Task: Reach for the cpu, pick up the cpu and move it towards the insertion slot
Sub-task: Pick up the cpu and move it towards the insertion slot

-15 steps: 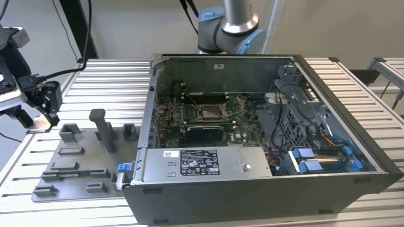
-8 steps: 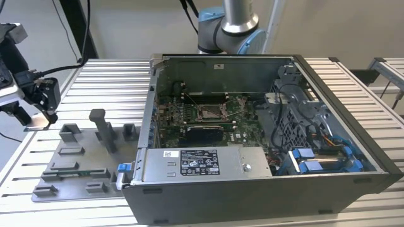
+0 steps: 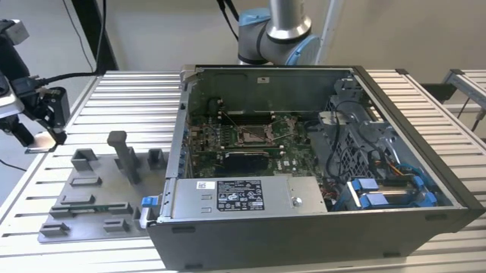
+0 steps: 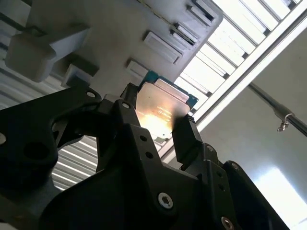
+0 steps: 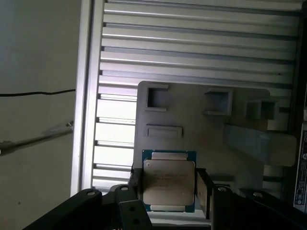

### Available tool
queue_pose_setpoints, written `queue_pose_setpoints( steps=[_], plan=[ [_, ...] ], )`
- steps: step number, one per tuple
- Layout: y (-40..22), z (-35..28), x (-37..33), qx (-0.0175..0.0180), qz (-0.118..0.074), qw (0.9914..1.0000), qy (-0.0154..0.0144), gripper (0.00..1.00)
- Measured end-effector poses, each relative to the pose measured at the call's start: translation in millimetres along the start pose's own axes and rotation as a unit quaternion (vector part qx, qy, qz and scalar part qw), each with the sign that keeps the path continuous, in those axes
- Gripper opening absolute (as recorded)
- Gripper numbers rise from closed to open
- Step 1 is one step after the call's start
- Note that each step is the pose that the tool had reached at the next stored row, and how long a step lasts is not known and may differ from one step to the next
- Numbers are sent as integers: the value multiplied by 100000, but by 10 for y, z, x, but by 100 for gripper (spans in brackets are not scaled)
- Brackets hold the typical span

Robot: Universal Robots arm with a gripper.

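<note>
Firmly, one end effector (image 5: 169,190) grips one cpu (image 5: 169,178).

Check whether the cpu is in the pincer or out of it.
In it: both wrist views show the cpu clamped in the pincer, with a finger against each side edge.

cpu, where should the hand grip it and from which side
By two opposite thin edges, coming down square onto its top face: the cpu is a thin flat square, and the hand flanks those edges here.
</note>
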State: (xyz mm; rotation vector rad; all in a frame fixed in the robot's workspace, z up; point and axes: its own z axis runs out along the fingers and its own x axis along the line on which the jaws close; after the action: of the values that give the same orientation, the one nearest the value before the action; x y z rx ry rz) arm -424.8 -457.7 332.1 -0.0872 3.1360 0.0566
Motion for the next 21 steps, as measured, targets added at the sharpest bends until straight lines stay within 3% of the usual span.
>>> queue_pose_setpoints(
  steps=[13, 21],
  plan=[
    [6, -180, -1, 3, -7, 100000, 3, 0],
    [9, -259, -1, 3, -2, 100000, 3, 0]
  ],
)
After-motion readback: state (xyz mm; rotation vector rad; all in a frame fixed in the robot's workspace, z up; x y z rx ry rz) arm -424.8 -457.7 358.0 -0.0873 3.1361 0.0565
